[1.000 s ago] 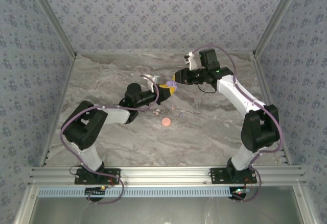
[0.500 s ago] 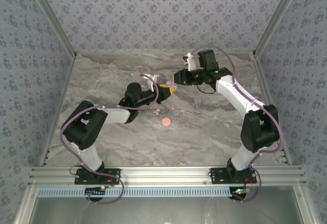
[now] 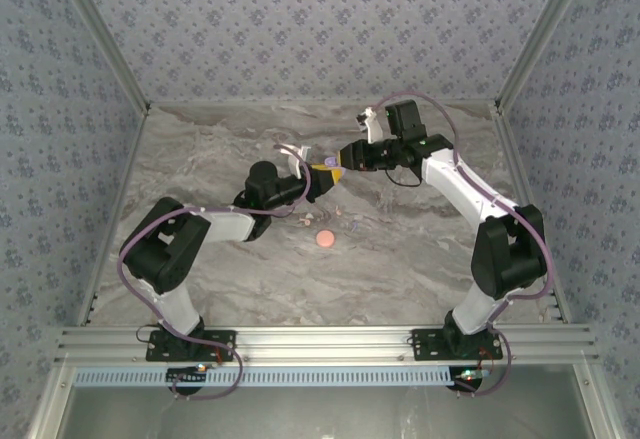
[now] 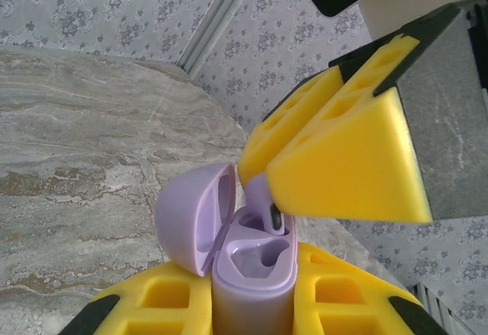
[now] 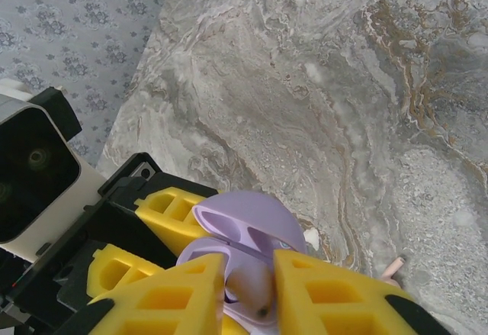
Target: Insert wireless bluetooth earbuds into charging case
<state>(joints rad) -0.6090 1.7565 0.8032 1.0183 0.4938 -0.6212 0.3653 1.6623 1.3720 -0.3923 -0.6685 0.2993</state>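
My left gripper (image 4: pixel 252 308) is shut on the base of the lilac charging case (image 4: pixel 252 281), held upright above the table with its lid (image 4: pixel 191 213) swung open to the left. A lilac earbud (image 4: pixel 261 198) stands with its stem in the case's far slot; the near slot is empty. My right gripper (image 5: pixel 248 285) reaches in from above, its yellow fingers (image 5: pixel 343 297) close against both sides of that earbud (image 5: pixel 255 289). In the top view the two grippers (image 3: pixel 322 174) (image 3: pixel 340 166) meet tip to tip at the middle of the table.
A round pink case (image 3: pixel 323 238) lies on the marble table (image 3: pixel 420 249) in front of the grippers. Small loose earbuds (image 3: pixel 303 221) lie near it; a whitish one (image 5: pixel 310 237) and a pink one (image 5: pixel 393 268) lie below the held case. Patterned walls enclose the table.
Both gripper tips have shifted slightly with the case and earbud between them. The earbud has gone down into the case's far slot.
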